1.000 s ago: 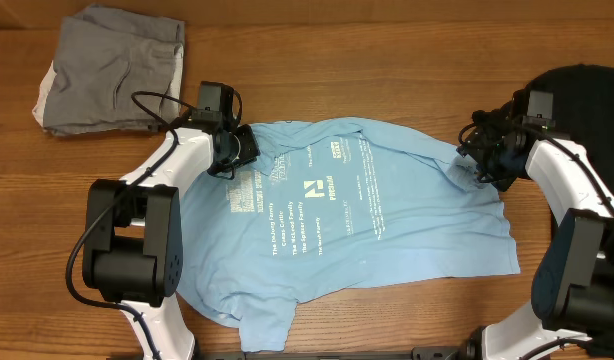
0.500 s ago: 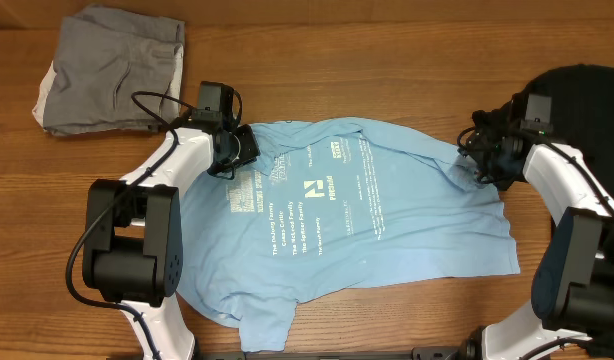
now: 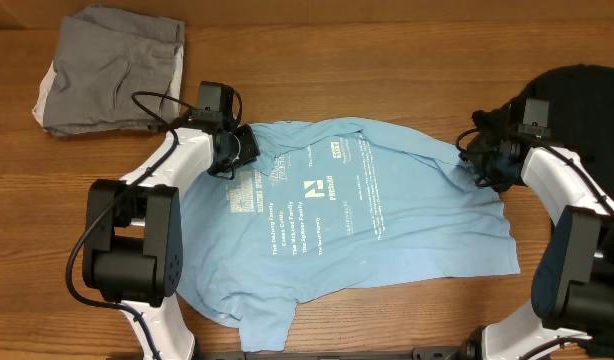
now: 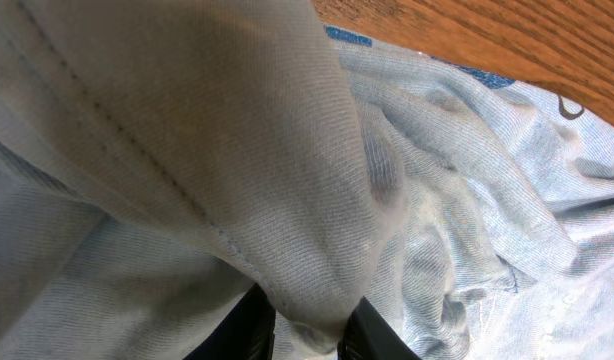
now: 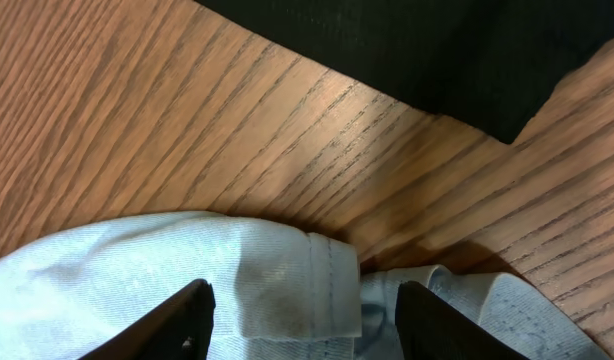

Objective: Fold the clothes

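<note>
The light blue T-shirt [image 3: 347, 215] lies spread on the wooden table, lettering up. At its upper left corner my left gripper [image 3: 235, 150] is part open around a bunched fold of that shirt [image 4: 237, 150], the cloth between the two black fingertips [image 4: 252, 330]. My right gripper [image 3: 479, 160] is at the upper right corner of the shirt's bottom hem. In the right wrist view the folded hem [image 5: 287, 280] lies between the jaws, which stand wide apart and clear of it. The black T-shirt [image 3: 587, 90] is heaped at the far right, its edge [image 5: 417, 50] just beyond the hem.
A folded grey garment [image 3: 112, 70] sits at the table's back left corner. Bare wood [image 5: 137, 120] shows between the blue hem and the black cloth. Both arm bases stand at the table's front edge.
The right gripper's jaws have come somewhat closer together around the hem. The left gripper and the shirt have not moved.
</note>
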